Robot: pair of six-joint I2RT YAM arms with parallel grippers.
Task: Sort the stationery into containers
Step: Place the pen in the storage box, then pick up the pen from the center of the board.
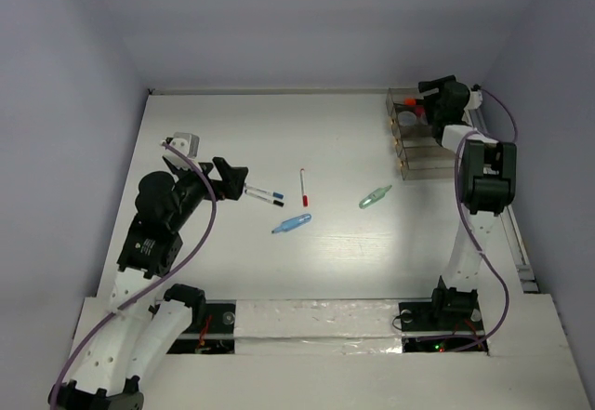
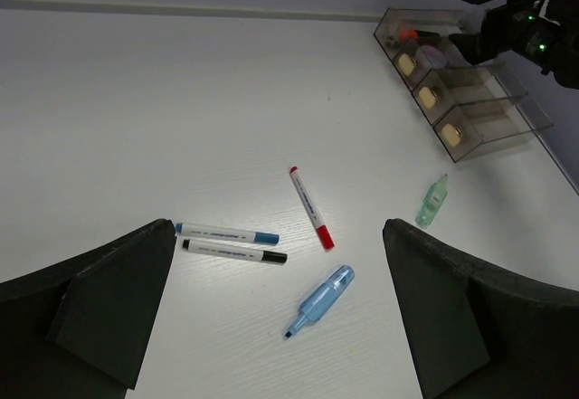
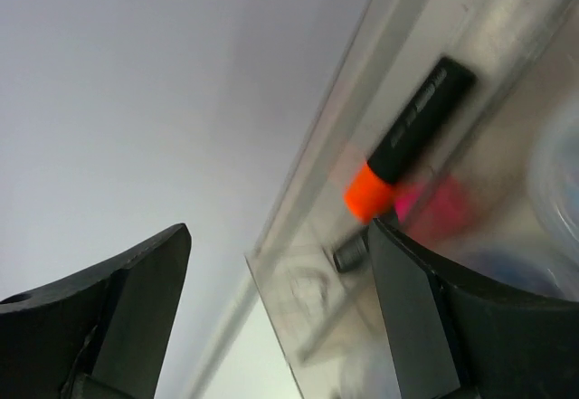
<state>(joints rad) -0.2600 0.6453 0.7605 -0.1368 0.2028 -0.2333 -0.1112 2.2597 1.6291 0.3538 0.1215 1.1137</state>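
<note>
Right wrist: orange-black highlighter (image 3: 412,137) in organiser (image 3: 298,272) past right gripper (image 3: 276,236), jaws apart; left wrist: three pens (image 2: 310,207), blue highlighter (image 2: 321,299), green highlighter (image 2: 432,200) unsorted ahead of left gripper (image 2: 279,227), spread wide.

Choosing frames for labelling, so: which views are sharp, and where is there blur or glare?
Top external: evenly lit and sharp, though the red-capped pen looks tiny. Left wrist: sharp on the blue-capped pen, the table is brightest around it, and its own fingers sit in dark shade. Right wrist: the softest view; the orange-black highlighter is blurred and the organiser wall reads hazy.
</note>
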